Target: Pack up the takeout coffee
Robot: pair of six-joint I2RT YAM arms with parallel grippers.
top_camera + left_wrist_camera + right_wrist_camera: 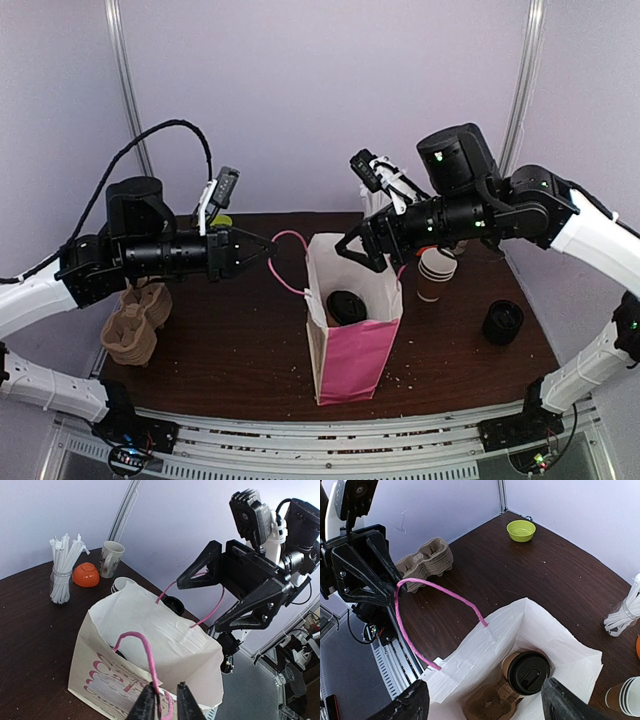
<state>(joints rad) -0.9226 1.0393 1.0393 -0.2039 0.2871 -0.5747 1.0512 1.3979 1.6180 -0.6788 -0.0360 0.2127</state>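
The dark desk (220, 330) runs out of frame in both wrist views. On it stands a white-and-pink paper bag (355, 350) with its mouth open. From above, its walls hide most of the inside, and only the right wrist view looks down to the bottom. There lies a brown moulded cup carrier (487, 705), cut off by the picture's lower edge. The takeout coffee (527, 672) stands upright in it, black lid on, most of its brown side hidden.

The right hand (360, 255) hangs over the bag's mouth, fingers wide, holding nothing. The left hand (272, 248), left of the bag, has its fingers narrow, slightly apart around the near pink handle (149, 655), which stretches sideways to it. The far handle (167, 591) rises beside the right hand; whether they touch I cannot tell.

A stack of carriers (427, 560) sits at the desk's left. Right of the bag are stacked paper cups (436, 272), a jar of wrapped straws (61, 582), a cream mug (111, 557) whose inside is unseen, and an orange bowl (85, 575). A yellow-green bowl (521, 530) sits far left. A black round thing (503, 322) is too blurred to name.
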